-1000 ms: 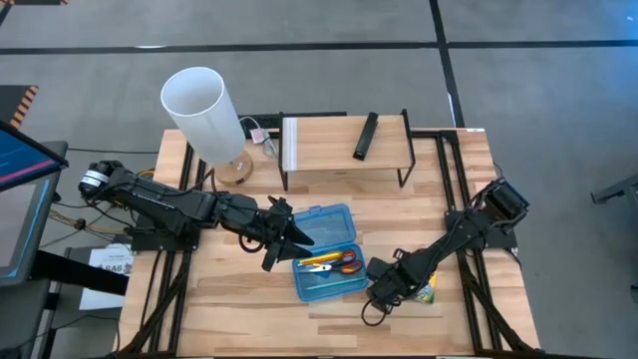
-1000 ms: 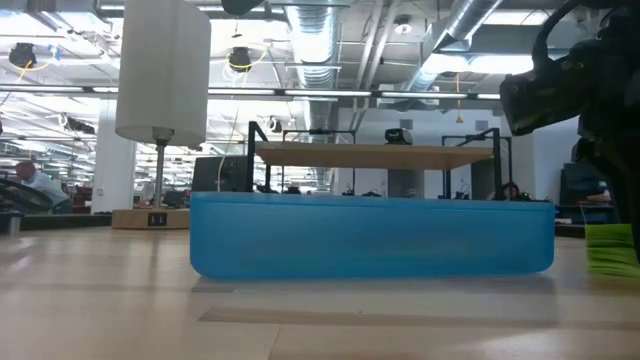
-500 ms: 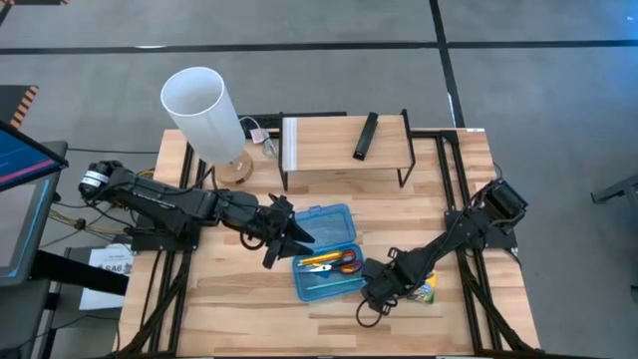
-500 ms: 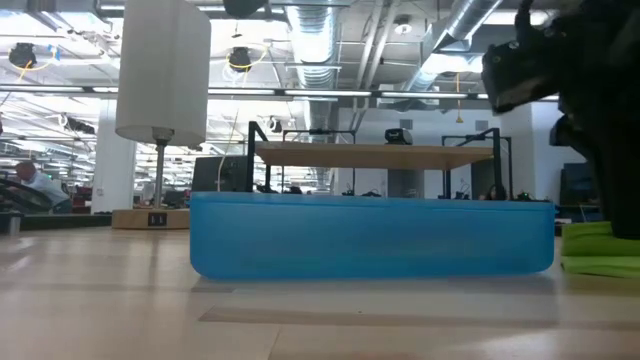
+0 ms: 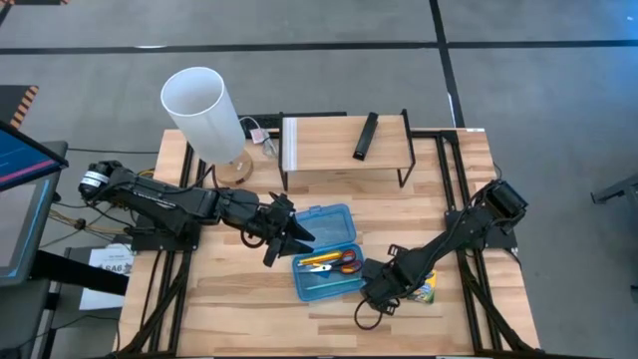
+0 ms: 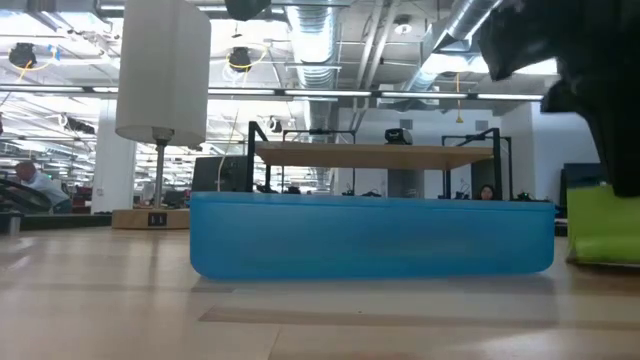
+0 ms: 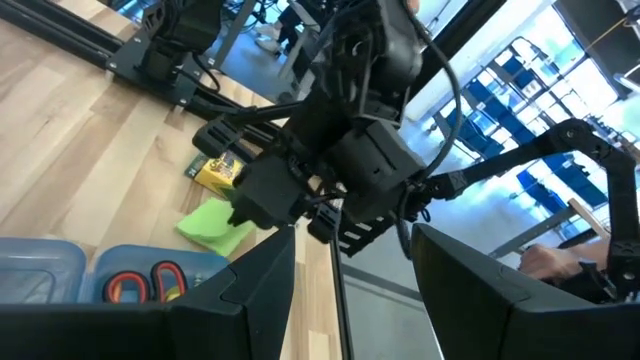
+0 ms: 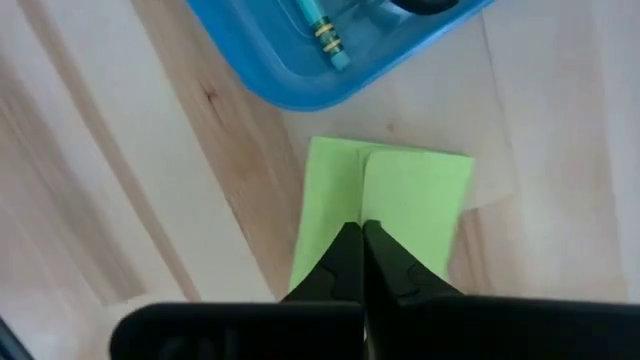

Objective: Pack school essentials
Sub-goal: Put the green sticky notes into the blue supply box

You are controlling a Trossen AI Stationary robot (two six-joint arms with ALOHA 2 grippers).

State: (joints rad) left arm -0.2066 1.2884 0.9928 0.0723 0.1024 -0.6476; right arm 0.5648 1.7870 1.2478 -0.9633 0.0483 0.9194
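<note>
While you pack, this is how far you have got:
Packed: red-handled scissors (image 5: 346, 262) and yellow and orange pencils (image 5: 317, 261) lie in the blue box (image 5: 299, 284); a pale green pen (image 8: 322, 33) shows inside too.
In hand: your right gripper (image 8: 361, 258) has its fingers pinched shut on the green sticky-note pad (image 8: 410, 205), just right of the box.
Left: yellow-green crayon box (image 5: 427, 292) sits on the table (image 5: 239, 299), near the right arm.
Waiting: left gripper (image 5: 295, 242) hangs spread open over the box's left edge, empty.

Wooden table (image 5: 239, 299) under blue case (image 5: 328, 251)
</note>
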